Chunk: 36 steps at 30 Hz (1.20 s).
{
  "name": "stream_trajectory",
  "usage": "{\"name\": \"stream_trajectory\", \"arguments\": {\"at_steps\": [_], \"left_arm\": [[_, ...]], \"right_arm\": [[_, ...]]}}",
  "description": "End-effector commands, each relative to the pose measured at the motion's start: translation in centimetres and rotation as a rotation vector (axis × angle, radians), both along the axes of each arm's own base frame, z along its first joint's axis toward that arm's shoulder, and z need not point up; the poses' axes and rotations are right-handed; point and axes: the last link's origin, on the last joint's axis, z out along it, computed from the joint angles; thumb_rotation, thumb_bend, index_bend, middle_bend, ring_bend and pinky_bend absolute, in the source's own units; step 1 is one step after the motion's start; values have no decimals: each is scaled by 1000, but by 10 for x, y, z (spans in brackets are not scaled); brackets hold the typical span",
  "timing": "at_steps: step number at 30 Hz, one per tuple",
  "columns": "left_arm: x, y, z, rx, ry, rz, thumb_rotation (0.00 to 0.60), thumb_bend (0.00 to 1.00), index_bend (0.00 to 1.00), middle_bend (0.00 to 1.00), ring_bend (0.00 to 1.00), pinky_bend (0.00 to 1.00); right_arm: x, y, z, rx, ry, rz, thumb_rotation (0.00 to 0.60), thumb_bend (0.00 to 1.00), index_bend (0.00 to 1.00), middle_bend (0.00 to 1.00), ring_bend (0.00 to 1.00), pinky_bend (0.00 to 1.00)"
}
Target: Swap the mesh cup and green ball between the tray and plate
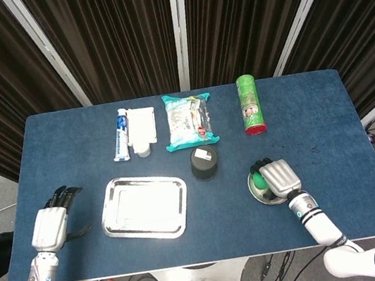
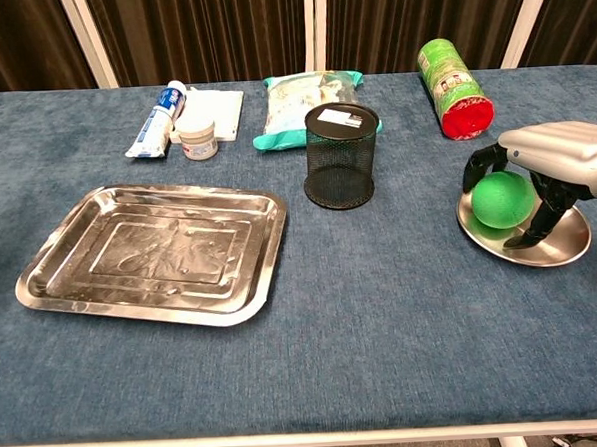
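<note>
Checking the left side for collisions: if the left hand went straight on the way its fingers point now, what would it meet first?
Probably nothing: the left hand points toward the table's far edge, well left of the tray and toothpaste; its height is unclear.

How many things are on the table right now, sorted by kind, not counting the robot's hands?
Metal dishes: 2, tray and plate
Balls: 1, green ball
Cups: 1, mesh cup
Canisters: 1, green canister
Snack bags: 1, bag
Tubes: 1, toothpaste tube
Jars: 1, small jar
Flat white items: 1, white box
Total: 9
</note>
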Motion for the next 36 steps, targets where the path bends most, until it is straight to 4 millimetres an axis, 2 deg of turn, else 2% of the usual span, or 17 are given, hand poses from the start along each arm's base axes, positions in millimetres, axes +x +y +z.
{"name": "stream_trajectory", "arguments": {"at_steps": [1,7,15,21,26,31,36], "left_arm": [[0,1,0,-2,1,-1,600,42,205,189,108,306],[0,1,-1,-4,-1,3,600,42,206,189,108,306],[0,1,1,-2,0,-1,600,42,206,189,108,307],[0,1,0,-8,-1,-3,600,43,206,189,108,307],[-1,1,0,-4,-6,0,600,42,206,189,108,306],[-1,2,2,3,-10,0,600,42,206,189,108,306],[-2,1,4,8,-12,2,600,43,206,189,108,306]], "right_arm": [[-1,1,0,-14,-4,3,600,102,504,392,354,656],[-2,1,0,-44,-12,14,600,132,635,464,421,705],[-3,2,0,-47,-10,11,600,143,661,476,441,721],[-1,1,3,-67,-22,20,600,175,717,515,496,779],[5,2,6,-86,-50,43,600,180,761,543,527,788],[26,7,11,-67,-110,90,600,180,761,543,526,788],[65,18,11,-30,-157,202,600,181,762,542,525,788]]}}
